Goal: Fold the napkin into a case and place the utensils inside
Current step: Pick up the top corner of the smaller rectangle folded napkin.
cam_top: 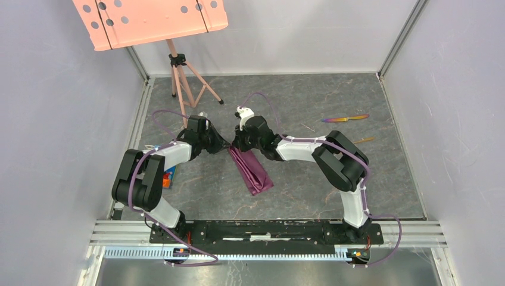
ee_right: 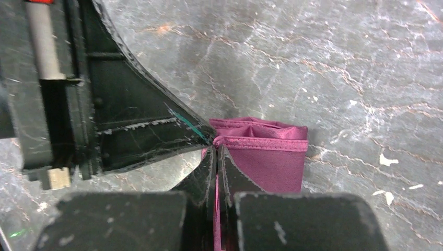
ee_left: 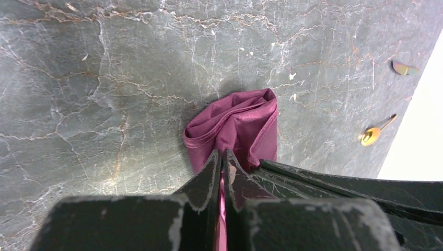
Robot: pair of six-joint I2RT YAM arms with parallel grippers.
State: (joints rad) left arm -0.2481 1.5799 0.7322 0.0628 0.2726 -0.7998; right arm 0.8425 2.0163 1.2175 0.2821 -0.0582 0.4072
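While the left gripper [ee_left: 221,156] and right gripper [ee_right: 216,150] pinch the napkin [cam_top: 252,171], a fold is in hand.
Each gripper is clamped tight on purple cloth at the upper end of the narrow strip, which lies mid-frame on the counter [cam_top: 309,179] in the top view. The left should probably stay still, keeping its hold, while the right opens and lets go. The knife [cam_top: 345,118] and spoon [cam_top: 363,140] lie at upper right, well apart.

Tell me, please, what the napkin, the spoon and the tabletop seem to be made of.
The napkin: thin woven cloth, probably satin-like synthetic, judging by its soft sheen, stitched hem and limp folds. The spoon: likely metal with a polished gold finish; it glints. The tabletop: grey marble-look surface with pale veins; real stone or printed laminate, I cannot tell.
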